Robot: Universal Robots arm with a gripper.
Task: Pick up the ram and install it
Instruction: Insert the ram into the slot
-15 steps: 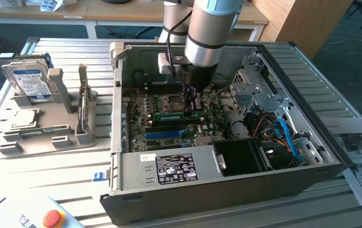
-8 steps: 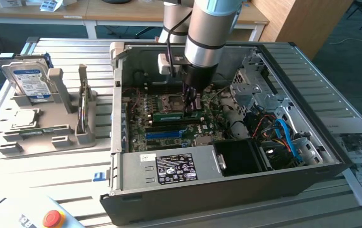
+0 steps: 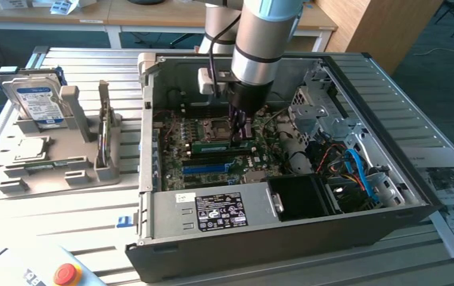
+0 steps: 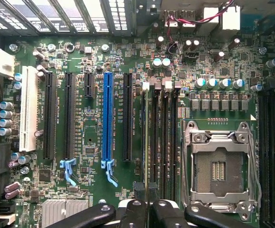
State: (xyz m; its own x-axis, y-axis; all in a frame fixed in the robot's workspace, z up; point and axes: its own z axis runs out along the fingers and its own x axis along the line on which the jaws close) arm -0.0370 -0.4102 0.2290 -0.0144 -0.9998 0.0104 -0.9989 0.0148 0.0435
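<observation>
The ram (image 3: 220, 145) is a thin green stick lying level along the black memory slots inside the open computer case (image 3: 386, 196). My gripper (image 3: 241, 133) comes straight down on it from above and is shut on the ram toward one end. In the wrist view the ram (image 4: 146, 137) shows edge-on as a thin line running away from my gripper (image 4: 146, 198), beside the black memory slots (image 4: 164, 142). Whether its lower edge sits in a slot or just above one I cannot tell.
On the motherboard, a silver CPU socket (image 4: 221, 166) lies beside the memory slots and a long blue slot (image 4: 108, 118) on the other side. A power supply (image 3: 211, 211) and cables (image 3: 358, 170) crowd the case. A hard drive (image 3: 38, 104) stands in a grey fixture (image 3: 68, 173) at the exterior view's left.
</observation>
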